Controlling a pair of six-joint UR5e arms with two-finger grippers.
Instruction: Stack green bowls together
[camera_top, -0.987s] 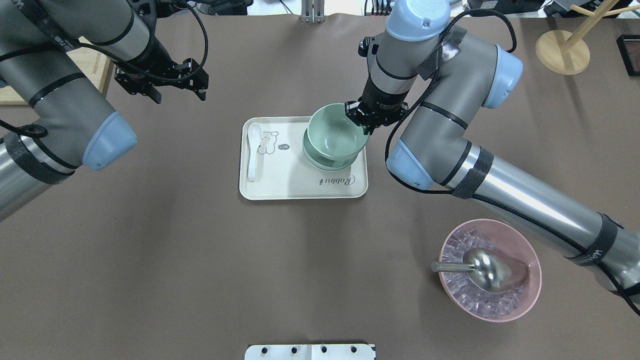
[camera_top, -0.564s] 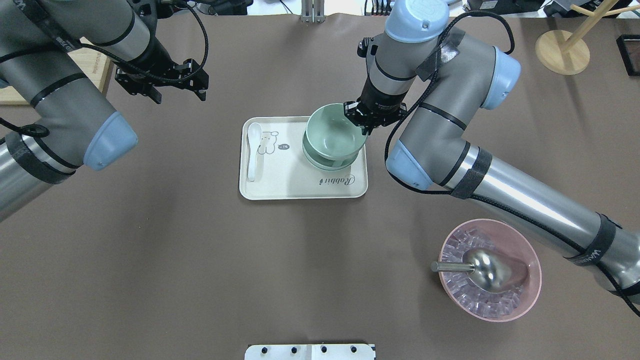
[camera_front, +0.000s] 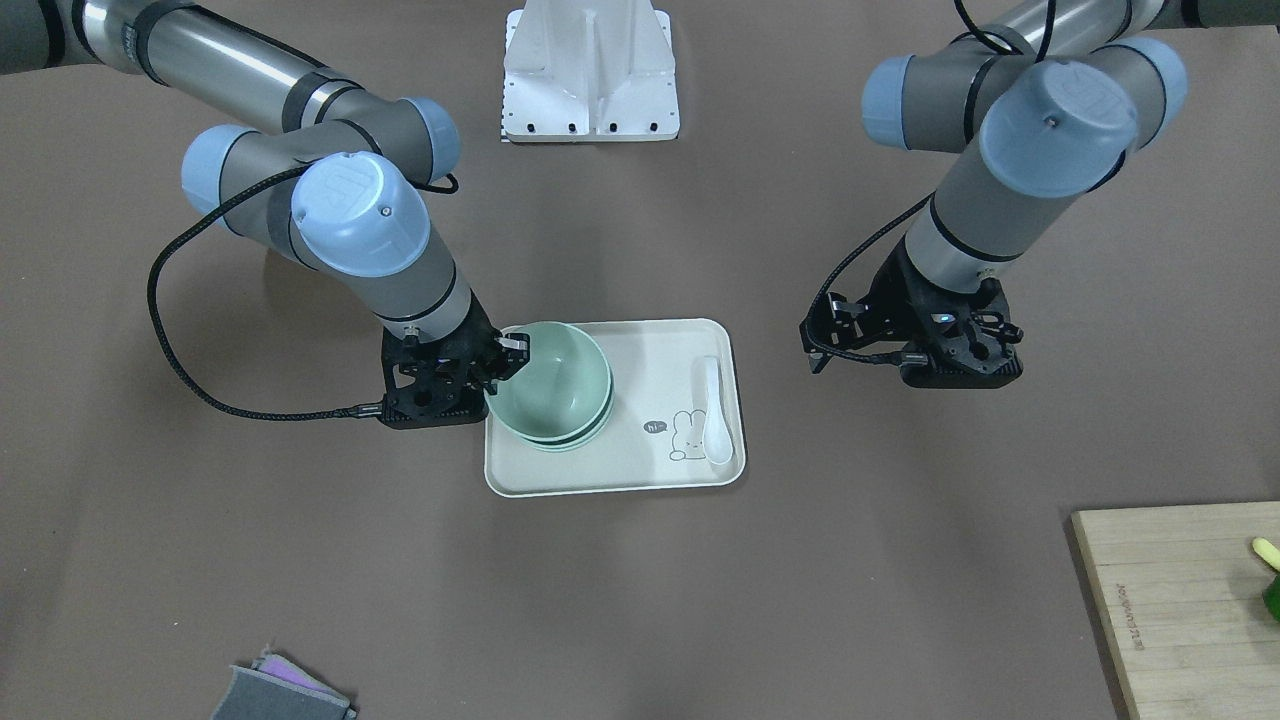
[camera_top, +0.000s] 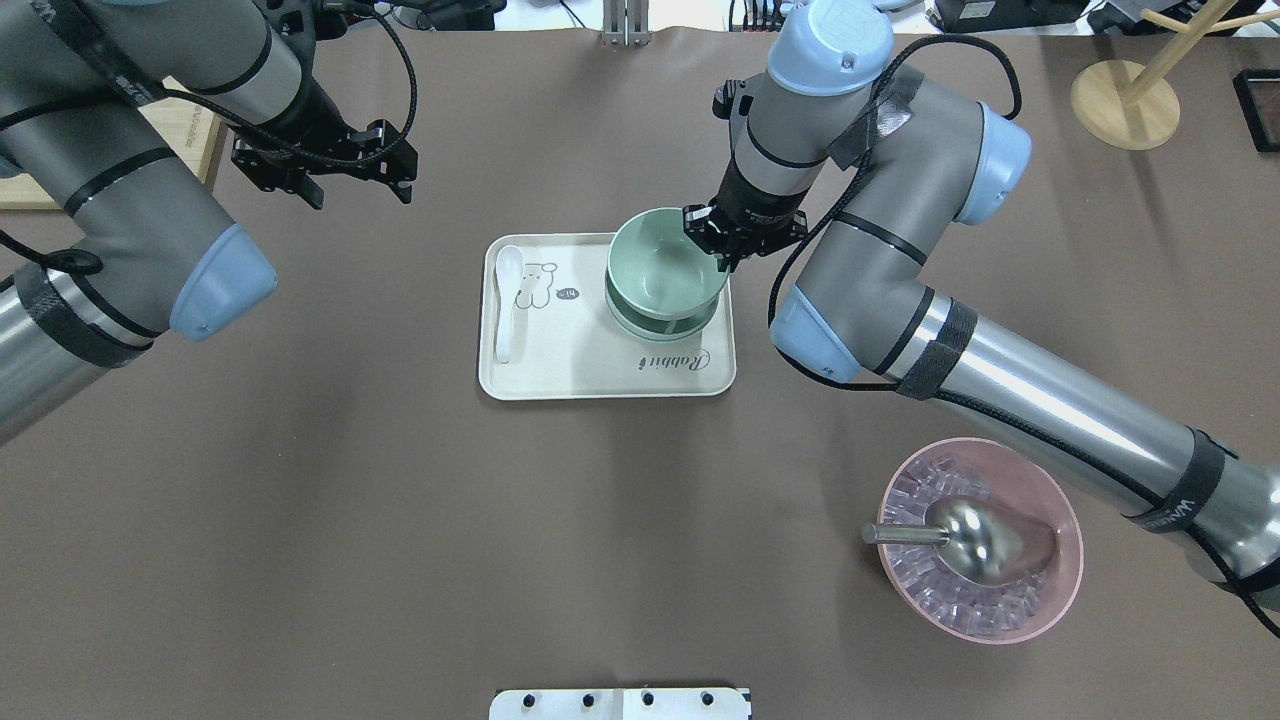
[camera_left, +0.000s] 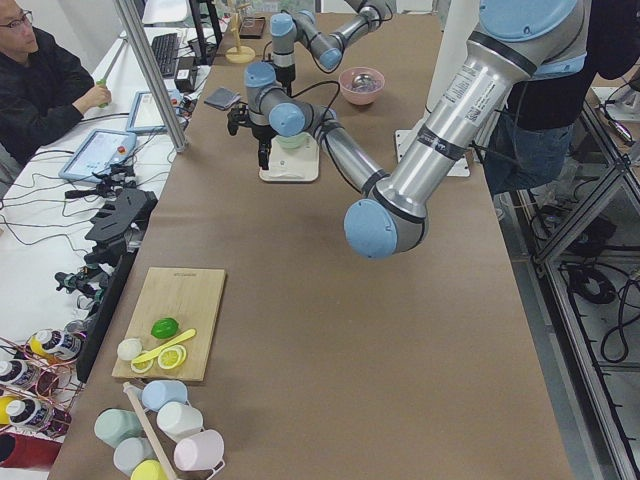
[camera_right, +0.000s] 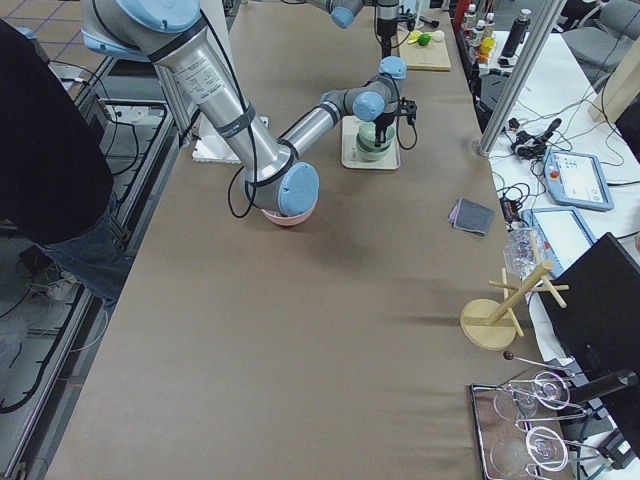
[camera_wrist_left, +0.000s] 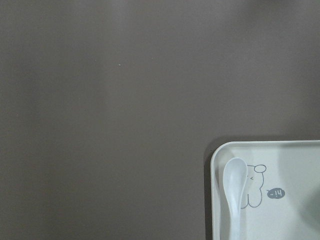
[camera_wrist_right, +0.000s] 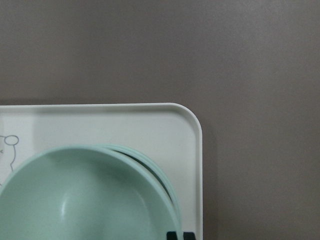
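– So where does the third bowl sit?

– The top green bowl (camera_top: 665, 262) is over the two lower green bowls (camera_top: 662, 328), which are nested on the tray (camera_top: 560, 372) at its right end, opposite the spoon (camera_top: 507, 300). The right gripper (camera_top: 728, 246) is clamped on the top bowl's rim, one finger inside and one outside, at the edge nearest the tray's far right corner.

– Is it down in the stack yet?

– Probably not fully. In the overhead and front-facing views the lower rims peek out on each camera's near side. That suggests the held bowl is a little high and not off to one side. The right wrist view shows only a thin crescent of those rims beside it.

– What does the next move turn on?

– The stack lies straight below the held bowl, so a short vertical drop looks enough. A round bowl has no long axis to line up.

– And the other arm?

– The left gripper (camera_top: 322, 168) hangs over bare table, well apart from the tray's spoon end. Its fingers are wide apart. The right arm is plainly nearer.
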